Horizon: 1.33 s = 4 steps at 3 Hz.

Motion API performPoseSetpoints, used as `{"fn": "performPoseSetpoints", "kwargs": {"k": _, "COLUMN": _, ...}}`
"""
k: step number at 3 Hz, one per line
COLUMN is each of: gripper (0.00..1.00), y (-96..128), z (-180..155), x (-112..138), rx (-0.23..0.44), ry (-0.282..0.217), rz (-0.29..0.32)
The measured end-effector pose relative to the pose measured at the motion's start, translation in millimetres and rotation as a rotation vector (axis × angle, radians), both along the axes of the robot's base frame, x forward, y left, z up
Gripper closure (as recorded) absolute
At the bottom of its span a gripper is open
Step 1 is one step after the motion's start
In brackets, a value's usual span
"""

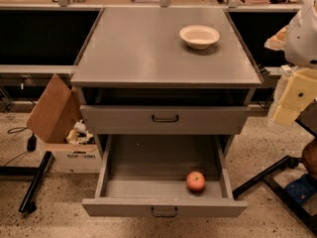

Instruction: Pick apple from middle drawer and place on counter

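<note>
The gripper (293,97) hangs at the right edge, beside the counter (138,48); open or closed, I cannot tell. The apple (195,181) lies near-right in the open middle drawer (148,167). The reach is not yet begun; next I think the gripper must go down over the apple.

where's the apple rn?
Camera view: the apple lies in the open middle drawer, right side, near its front wall. The pincer is at the picture's right edge, beside the counter, apart from the apple.
</note>
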<state>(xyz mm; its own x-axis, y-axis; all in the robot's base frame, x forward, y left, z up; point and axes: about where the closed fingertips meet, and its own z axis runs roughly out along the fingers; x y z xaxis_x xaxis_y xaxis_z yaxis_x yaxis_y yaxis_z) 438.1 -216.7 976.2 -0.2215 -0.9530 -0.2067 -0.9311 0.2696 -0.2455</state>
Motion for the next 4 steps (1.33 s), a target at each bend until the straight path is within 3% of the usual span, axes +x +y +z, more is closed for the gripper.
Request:
{"fn": "performPoseSetpoints", "kwargs": {"k": 1, "gripper": 0.00, "y": 0.0, "z": 0.0, "x": 0.0, "rx": 0.000, "ry": 0.000, "rz": 0.000}}
{"fn": "performPoseSetpoints", "kwargs": {"k": 2, "gripper": 0.00, "y": 2.3, "z": -26.8, "x": 6.8, "rx": -0.007, "ry": 0.016, "rz": 0.028}}
{"fn": "performPoseSetpoints", "kwargs": {"k": 4, "gripper": 0.00, "y": 10.3, "z": -124.0, "x": 18.3, "rx": 0.060, "ry": 0.054, "rz": 0.090}}
